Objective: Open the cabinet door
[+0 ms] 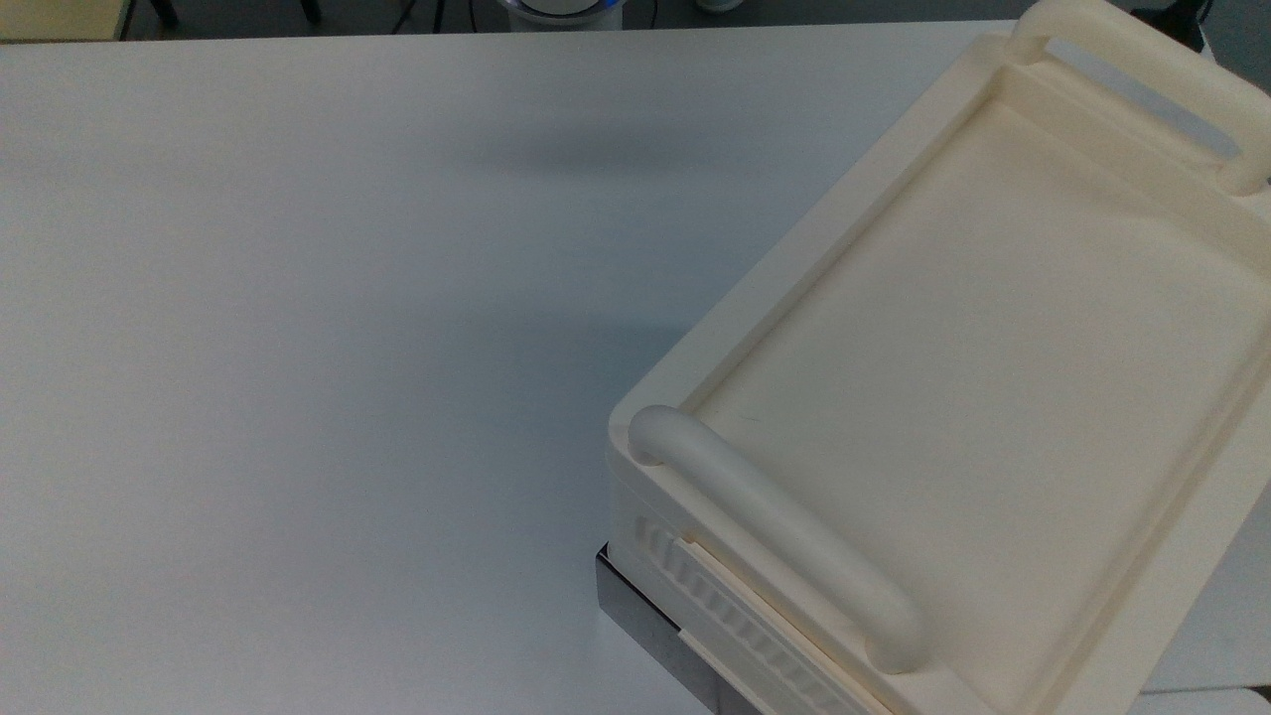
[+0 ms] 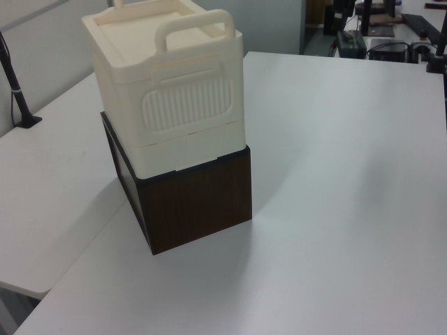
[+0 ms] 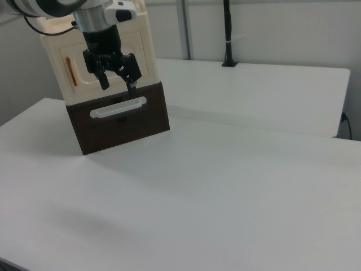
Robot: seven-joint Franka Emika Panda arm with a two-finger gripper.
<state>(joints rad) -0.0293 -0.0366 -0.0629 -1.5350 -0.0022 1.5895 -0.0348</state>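
- Cabinet door (image 3: pixel 96 59) is what we see leftmost in the right view: a cream front panel with a copper-orange strip (image 3: pixel 71 71) near its left edge, sitting closed.
- Gripper (image 3: pixel 117 86) hangs right in front of that door, and we'd call its jaws spread, nothing between them.
- Just below the jaws, we spot a white bar handle (image 3: pixel 118 108) on the dark brown base box (image 3: pixel 141 121).
- White table (image 3: pixel 225 169) runs off to the right of the jaws.
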